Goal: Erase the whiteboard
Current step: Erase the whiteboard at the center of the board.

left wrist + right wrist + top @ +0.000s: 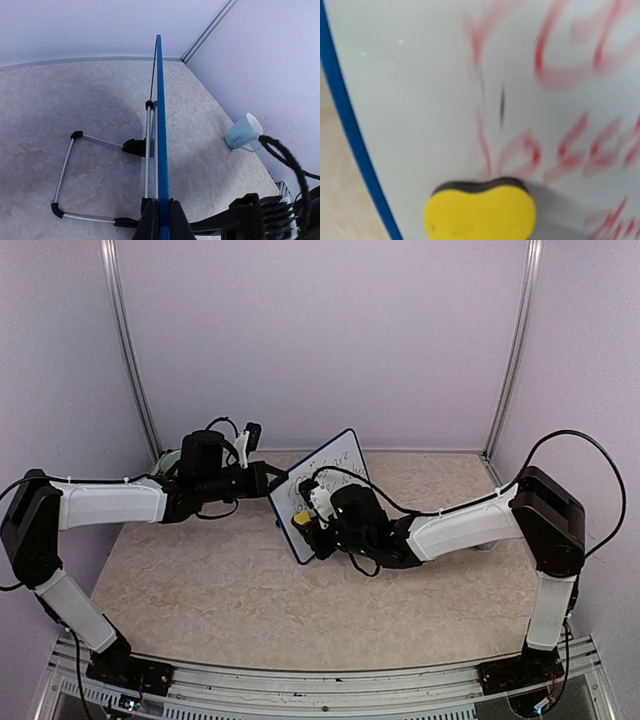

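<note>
Most of the board (318, 495) bore red writing (570, 65), unwiped. It stood tilted on its stand (65, 170) near the middle of the table (200, 580), a shade toward 12 o'clock. The left gripper (161, 214) was clenched on the blue frame, bracing the board edge-on. The right gripper (308, 522) grasped the sponge (480, 212), set against the face at 6 o'clock of its view, with the frame at 9 and writing from 12 to 4. We judged the wipe wanted even pressure, overlapping strokes toward 2 o'clock and a steady brace. A mug (243, 133) sat well apart.
</note>
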{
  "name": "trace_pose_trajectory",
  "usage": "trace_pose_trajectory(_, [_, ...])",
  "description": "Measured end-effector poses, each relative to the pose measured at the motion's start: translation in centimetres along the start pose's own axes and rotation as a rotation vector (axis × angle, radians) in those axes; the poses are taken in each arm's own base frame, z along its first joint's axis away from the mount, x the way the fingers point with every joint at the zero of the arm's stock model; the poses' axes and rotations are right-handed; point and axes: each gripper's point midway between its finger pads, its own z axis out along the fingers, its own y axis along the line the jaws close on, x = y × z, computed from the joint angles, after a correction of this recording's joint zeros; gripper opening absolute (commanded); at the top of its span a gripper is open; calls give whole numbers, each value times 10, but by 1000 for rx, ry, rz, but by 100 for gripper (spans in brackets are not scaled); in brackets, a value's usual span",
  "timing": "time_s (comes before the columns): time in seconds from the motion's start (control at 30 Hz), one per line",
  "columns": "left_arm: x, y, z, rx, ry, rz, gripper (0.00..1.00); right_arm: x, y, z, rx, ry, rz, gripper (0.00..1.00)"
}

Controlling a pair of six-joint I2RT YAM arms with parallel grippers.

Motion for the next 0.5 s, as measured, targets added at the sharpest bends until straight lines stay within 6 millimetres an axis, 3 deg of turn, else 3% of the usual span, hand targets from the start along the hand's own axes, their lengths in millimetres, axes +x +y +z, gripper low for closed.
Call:
trace_pose_trajectory(0.3, [0,0,0,2,-7,-5,0,-75,3,-2,-5,-147,-10,18])
trace_pose_trajectory(0.5, [1,0,0,5,-11,-11,0,-79,0,-2,-6,-158,-10,18])
